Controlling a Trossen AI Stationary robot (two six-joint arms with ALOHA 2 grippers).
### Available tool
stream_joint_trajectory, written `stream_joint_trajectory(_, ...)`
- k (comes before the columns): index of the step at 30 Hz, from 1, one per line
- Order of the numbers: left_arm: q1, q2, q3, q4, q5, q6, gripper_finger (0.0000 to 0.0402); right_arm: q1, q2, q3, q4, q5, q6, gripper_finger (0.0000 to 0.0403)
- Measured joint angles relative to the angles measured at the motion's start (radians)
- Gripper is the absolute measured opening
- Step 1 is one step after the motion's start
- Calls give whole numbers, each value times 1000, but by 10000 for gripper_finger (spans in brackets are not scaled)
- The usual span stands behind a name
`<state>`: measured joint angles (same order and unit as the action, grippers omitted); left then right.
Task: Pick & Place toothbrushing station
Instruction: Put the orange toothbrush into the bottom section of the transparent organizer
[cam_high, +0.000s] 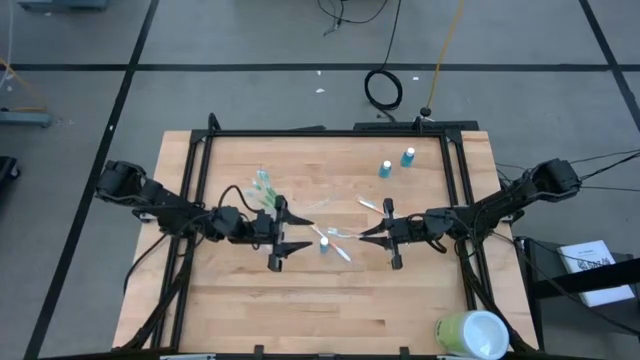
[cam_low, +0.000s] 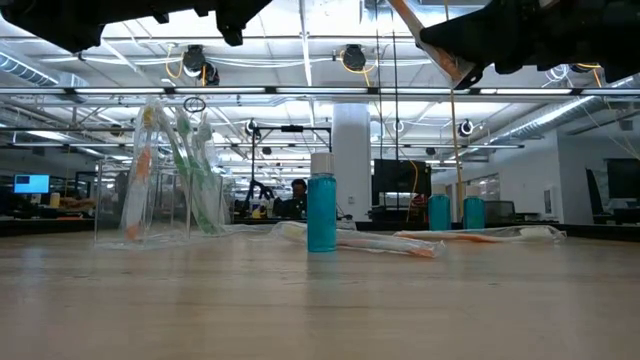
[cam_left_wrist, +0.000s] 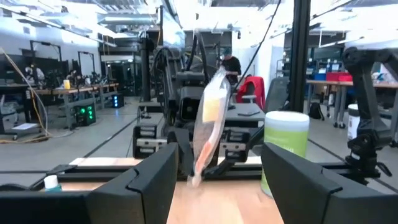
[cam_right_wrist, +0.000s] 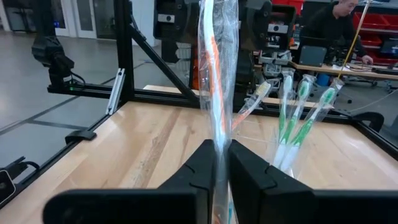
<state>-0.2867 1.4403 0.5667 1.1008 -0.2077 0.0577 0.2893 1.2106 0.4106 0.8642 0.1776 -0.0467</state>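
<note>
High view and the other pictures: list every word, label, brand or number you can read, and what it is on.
None can be read.
White sheet beyond the table's right edge: dark printing, too small to read.
Blue tubes: no label legible.
Large green-and-white cup: no lettering that can be made out.
Wrapped toothbrush held by the right gripper: wrapper print not legible.

Dark jointed arms, black cables, angular claws

Clear cup (cam_high: 263, 186) holds green toothbrushes (cam_right_wrist: 297, 127) (upright, apparently wrapped).
</note>
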Motion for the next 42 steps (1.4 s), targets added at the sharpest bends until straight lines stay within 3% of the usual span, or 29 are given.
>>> stream_joint_trajectory(17, -1, 0, 19, 22, 13, 17, 237, 0, 0, 0, 0, 0, 1, 24)
stream_joint_trajectory(28, 15, 129, 129, 10, 34, 73, 237, 0, 49, 0, 36, 0, 0, 22)
stream_joint_trajectory(42, 43, 141, 138, 37, 34, 79, 237, 0, 48, 0, 43, 0, -18, 22)
